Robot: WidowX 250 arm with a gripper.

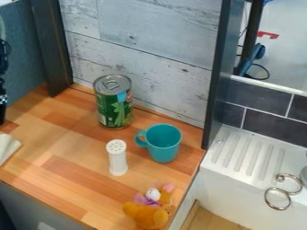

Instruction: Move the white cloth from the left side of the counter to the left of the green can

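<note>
While near an end effector [3, 83] indiscernibly open or closed, a cream, cloth-like piece [7, 147] with creases.

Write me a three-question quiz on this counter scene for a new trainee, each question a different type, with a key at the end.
1. True or false: the white shaker lies on its side on the wooden counter.

2. Which thing has a ring pull on its lid?
A) the teal mug
B) the green can
C) the white shaker

3. Fill in the blank: the handle of the teal mug points toward the ____ side of the picture.

Key: 1. False; 2. B; 3. left
</note>
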